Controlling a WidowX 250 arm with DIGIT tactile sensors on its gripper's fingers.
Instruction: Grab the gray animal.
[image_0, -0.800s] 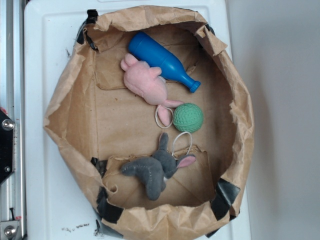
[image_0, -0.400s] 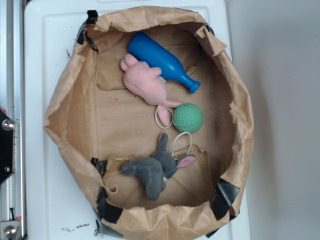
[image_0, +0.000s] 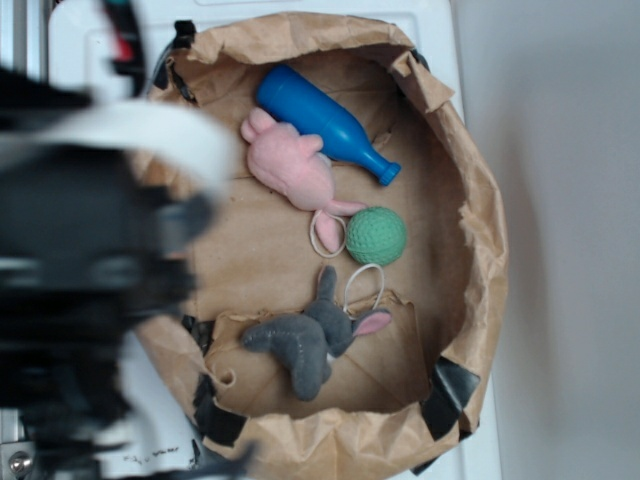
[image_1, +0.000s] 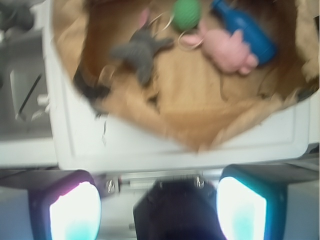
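The robot arm (image_0: 80, 280) shows in the exterior view as a large, blurred mass of black blocky housings, left of the brown paper bag (image_0: 470, 200) and overlapping its left rim. A pale, whitish curved band (image_0: 130, 130) arcs across the top of that black bulk, and a small red and teal mark sits on the dark piece nearest the bag's upper left corner. In the wrist view, below the bag, the gripper (image_1: 157, 210) has two fingers (image_1: 75, 210) with glowing white-to-cyan faces in dark frames, either side of a black central body, with small metal screws just above it.
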